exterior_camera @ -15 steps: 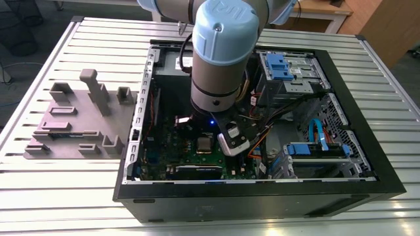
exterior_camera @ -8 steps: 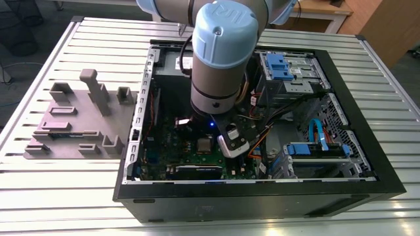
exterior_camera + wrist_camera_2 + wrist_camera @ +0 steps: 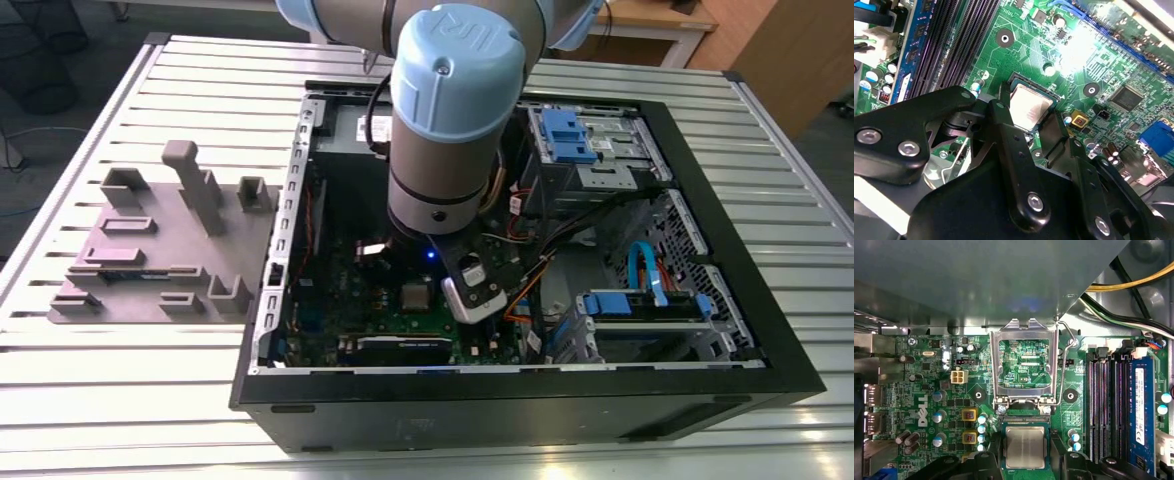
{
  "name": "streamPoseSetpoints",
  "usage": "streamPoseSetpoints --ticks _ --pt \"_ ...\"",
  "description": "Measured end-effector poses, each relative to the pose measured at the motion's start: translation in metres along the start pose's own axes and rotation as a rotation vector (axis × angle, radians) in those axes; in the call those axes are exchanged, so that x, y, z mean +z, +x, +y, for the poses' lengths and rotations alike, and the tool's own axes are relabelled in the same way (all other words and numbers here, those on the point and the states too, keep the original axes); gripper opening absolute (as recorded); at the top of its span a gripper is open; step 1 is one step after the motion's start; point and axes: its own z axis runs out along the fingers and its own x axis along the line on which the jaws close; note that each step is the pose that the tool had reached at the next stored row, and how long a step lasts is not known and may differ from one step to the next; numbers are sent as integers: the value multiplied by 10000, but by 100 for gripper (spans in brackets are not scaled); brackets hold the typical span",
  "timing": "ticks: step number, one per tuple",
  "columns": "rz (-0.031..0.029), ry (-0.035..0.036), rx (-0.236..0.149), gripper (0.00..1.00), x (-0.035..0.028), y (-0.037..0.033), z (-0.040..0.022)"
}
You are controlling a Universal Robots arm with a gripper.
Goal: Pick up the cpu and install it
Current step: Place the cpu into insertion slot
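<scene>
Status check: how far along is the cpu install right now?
Done: the cpu lies inside the socket outline on the motherboard. In hand: the pincer straddles it; whether it grips is unclear. Left: the hinged metal frame stands open beside the socket, not clamped over the cpu, and full seating cannot be confirmed.

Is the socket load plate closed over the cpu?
No, in the first wrist view the load plate stands flipped open, leaving the cpu and its silver top uncovered.
</scene>
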Motion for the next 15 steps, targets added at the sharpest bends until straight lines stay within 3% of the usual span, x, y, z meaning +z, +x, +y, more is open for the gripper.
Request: streamPoseSetpoints --ticks 15 --pt "3 6 1 47 22 1 16"
